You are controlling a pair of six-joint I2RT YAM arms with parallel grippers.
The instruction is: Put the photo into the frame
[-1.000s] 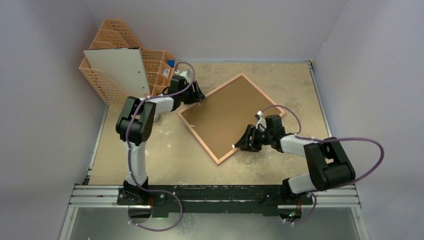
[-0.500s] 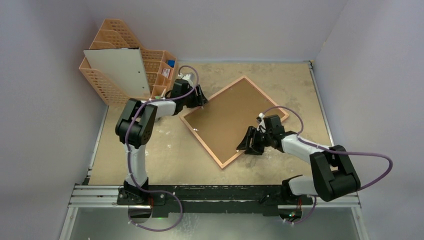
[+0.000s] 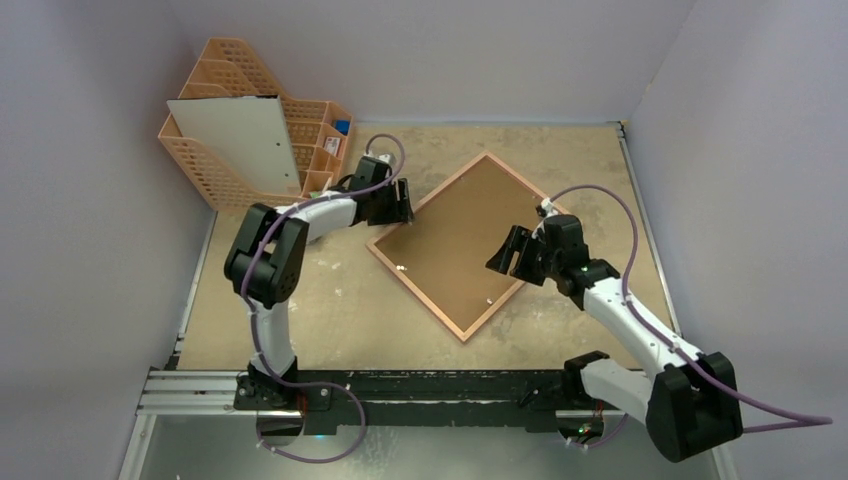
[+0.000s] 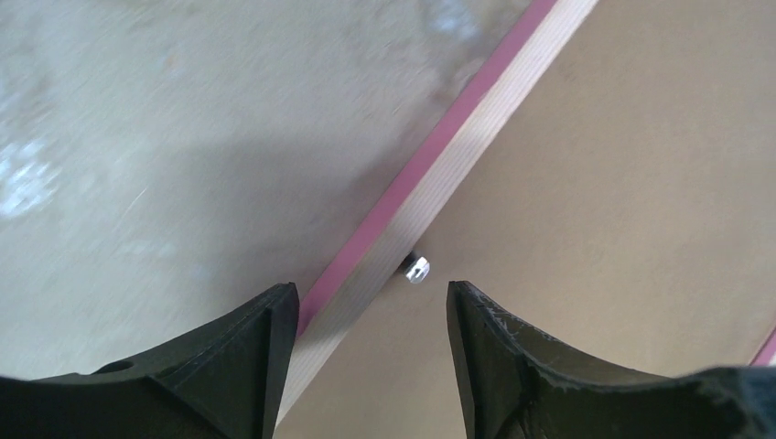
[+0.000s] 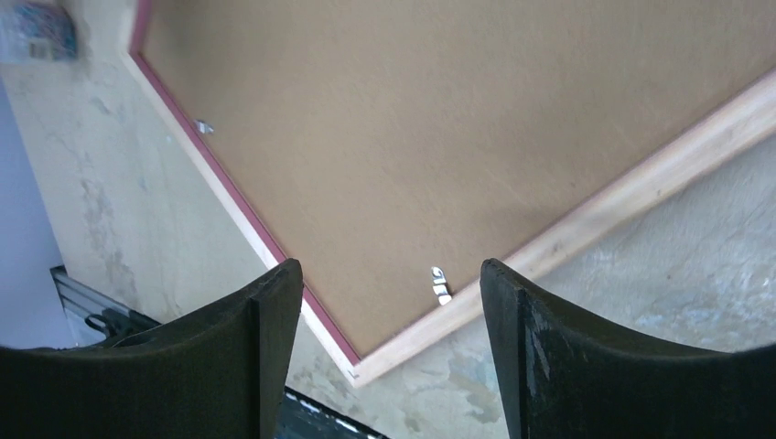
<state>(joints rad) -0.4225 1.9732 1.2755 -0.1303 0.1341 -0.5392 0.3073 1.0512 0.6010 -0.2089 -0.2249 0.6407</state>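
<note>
Hovering over the back-up frame (image 5: 641,187) on the worktop (image 3: 300,300), our left claw (image 4: 371,302) and right claw (image 5: 384,274) both gape wide, gripping nothing.

Mesh rack (image 3: 205,170) far-left, frame (image 3: 416,293) flat mid-table, near tabletop (image 3: 330,310) seemingly open
</note>
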